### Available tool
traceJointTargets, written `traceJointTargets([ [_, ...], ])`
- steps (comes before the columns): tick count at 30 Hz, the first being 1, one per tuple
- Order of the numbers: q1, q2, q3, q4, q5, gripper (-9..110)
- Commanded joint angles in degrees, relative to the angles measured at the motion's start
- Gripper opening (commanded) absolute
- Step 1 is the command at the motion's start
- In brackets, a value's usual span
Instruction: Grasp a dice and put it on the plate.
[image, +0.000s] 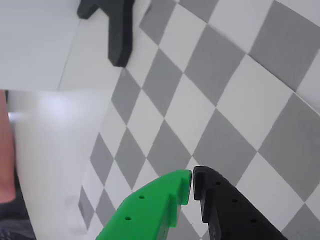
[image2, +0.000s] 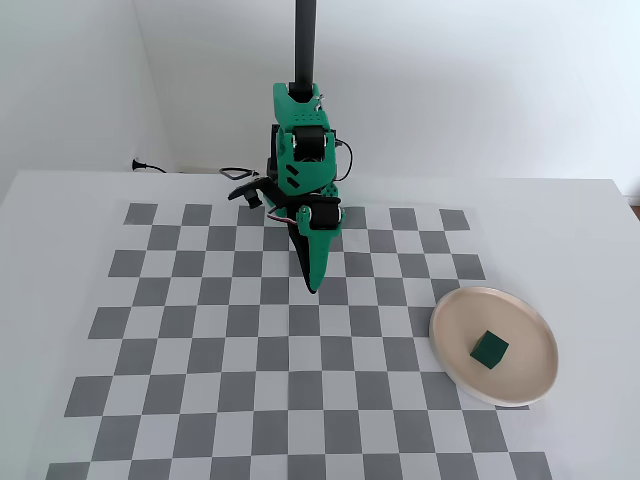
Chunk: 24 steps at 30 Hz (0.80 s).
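In the fixed view the dark green dice lies on the beige-pink plate at the right of the checkerboard. My gripper hangs above the board's upper middle, pointing forward and slightly down, well left of the plate. The wrist view shows its green finger and black finger closed tip to tip with nothing between them, over grey and white squares. Neither the dice nor the plate appears in the wrist view.
The arm's base and a black pole stand at the back of the checkerboard mat. A cable runs along the back wall. A black foot shows at the top of the wrist view.
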Motion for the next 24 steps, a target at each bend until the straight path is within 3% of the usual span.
traceJointTargets([
  [1, 2.11, 0.97, -1.05, 0.18, 4.22, -4],
  [24, 8.44, 0.97, -1.05, 13.1, 18.63, -4],
])
